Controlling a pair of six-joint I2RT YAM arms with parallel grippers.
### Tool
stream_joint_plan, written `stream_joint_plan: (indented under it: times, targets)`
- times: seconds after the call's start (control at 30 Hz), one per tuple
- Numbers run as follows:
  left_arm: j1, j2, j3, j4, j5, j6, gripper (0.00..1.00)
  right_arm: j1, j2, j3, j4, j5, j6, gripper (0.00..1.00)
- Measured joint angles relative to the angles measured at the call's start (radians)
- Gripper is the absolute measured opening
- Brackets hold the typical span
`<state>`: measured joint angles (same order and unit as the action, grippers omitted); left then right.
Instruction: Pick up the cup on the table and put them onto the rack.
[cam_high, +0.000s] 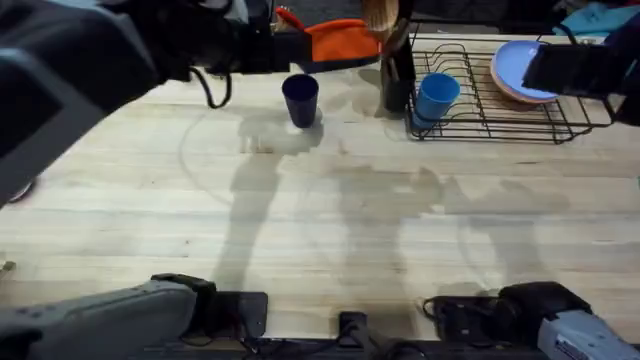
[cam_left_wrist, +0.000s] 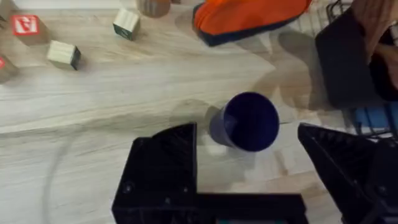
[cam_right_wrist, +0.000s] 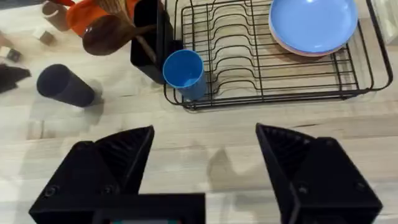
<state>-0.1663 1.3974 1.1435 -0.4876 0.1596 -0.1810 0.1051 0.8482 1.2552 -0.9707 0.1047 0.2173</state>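
A dark blue cup (cam_high: 300, 99) stands upright on the table (cam_high: 330, 230), left of the rack (cam_high: 500, 112). My left gripper (cam_left_wrist: 245, 132) hangs open over it, and in the left wrist view the cup (cam_left_wrist: 250, 121) sits between the two black fingers (cam_left_wrist: 166, 163), not touched. The black wire rack (cam_right_wrist: 280, 68) holds a light blue cup (cam_high: 436, 96) upright in its near left corner (cam_right_wrist: 184, 71). Open and holding nothing, my right gripper (cam_right_wrist: 205, 130) hovers above the right end of the rack.
Stacked blue and pink plates (cam_high: 522, 70) lie in the rack's right part. A black utensil holder with wooden spoons (cam_high: 395, 62) stands between the cups. An orange pouch (cam_high: 340, 40) and small wooden blocks (cam_left_wrist: 63, 53) sit at the table's far side.
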Motion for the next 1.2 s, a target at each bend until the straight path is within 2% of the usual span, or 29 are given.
stream_joint_plan:
  times: [0.17,0.47,1.2]
  targets:
    - [-0.013,0.072,0.000,0.005,-0.006,0.000,0.995,0.000,0.000,0.000,0.000,0.000,0.000,0.997]
    - [-0.014,0.130,0.000,-0.025,-0.104,0.001,0.993,0.000,0.000,0.000,0.000,0.000,0.000,0.997]
    - [-0.015,0.227,0.000,-0.019,-0.126,0.000,0.996,0.000,0.000,0.000,0.000,0.000,0.000,0.998]
